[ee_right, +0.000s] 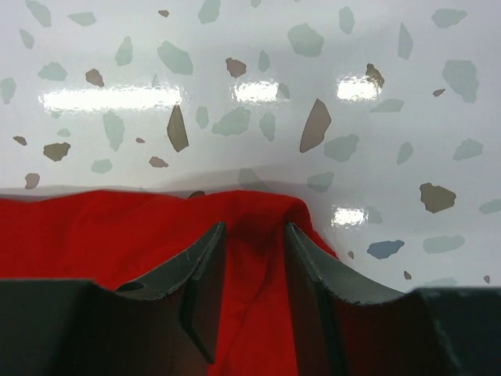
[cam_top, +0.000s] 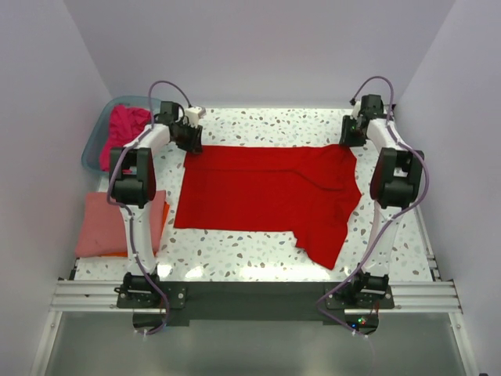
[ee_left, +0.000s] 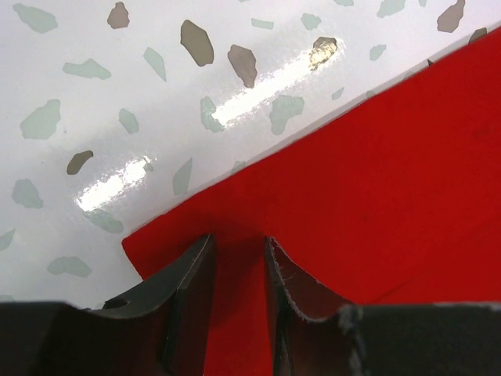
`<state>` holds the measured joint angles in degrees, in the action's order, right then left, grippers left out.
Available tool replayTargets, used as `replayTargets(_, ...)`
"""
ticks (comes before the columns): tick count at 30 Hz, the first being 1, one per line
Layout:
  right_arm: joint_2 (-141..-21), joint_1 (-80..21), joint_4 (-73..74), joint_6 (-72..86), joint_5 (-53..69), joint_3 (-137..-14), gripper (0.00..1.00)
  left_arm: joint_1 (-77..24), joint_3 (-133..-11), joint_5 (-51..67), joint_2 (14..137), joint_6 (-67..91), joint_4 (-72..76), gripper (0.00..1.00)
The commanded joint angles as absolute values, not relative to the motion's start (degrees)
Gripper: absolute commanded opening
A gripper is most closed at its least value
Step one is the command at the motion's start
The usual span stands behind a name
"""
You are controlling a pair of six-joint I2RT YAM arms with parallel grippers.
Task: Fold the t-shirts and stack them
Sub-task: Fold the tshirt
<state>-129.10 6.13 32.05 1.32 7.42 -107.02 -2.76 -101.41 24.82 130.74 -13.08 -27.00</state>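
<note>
A bright red t-shirt (cam_top: 266, 188) lies spread flat across the middle of the table, one sleeve reaching toward the near right. My left gripper (cam_top: 190, 141) is on its far left corner. In the left wrist view the jaws (ee_left: 237, 243) stand narrowly apart, with flat red cloth (ee_left: 376, 172) between them. My right gripper (cam_top: 350, 139) is on the far right corner. In the right wrist view its jaws (ee_right: 254, 229) are narrowly apart around a small hump of red cloth (ee_right: 94, 227). A salmon-pink folded tee (cam_top: 113, 223) lies at the left on an orange one (cam_top: 163, 223).
A translucent teal tub (cam_top: 92, 149) at the far left holds a magenta-pink tee (cam_top: 125, 127). Speckled tabletop (cam_top: 258, 125) shows beyond the shirt's far edge, up to the back wall. The side walls stand close on both sides.
</note>
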Motion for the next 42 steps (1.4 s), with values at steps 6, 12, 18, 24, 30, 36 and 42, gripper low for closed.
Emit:
replayTargets(6,-129.55,6.15,30.59,2.02,6.59,-108.46,0.20,-2.72,-104.15,24.08,132.10,-14.06,-25.49,0.37)
replayTargets(12,-126.48,7.21,30.76,0.80,5.81,-106.79,0.00,-2.46,-104.15,20.75,133.15,-13.19,-26.01,0.31)
replayTargets(18,-128.58,7.38,29.97,-2.90,1.41,-107.66,0.00,-1.67,-104.24,18.02,133.77,-11.52,-26.54,0.24)
replayTargets(24,-134.72,5.89,30.32,-4.65,0.53,-114.33,0.00,-1.67,-105.55,18.63,135.26,-11.60,-28.12,0.25)
replayTargets(30,-140.09,5.27,30.59,-7.21,-3.24,-122.42,0.00,-1.32,-110.02,18.72,138.33,-11.87,-29.09,0.28)
replayTargets(36,-139.67,5.27,30.76,-9.40,-0.62,-127.97,0.32,0.00,-112.68,28.61,136.07,-11.60,-26.03,0.39)
replayTargets(42,-126.67,5.27,38.56,-13.00,7.79,-123.59,0.66,-0.18,-100.58,40.77,118.68,-11.51,-17.58,0.50)
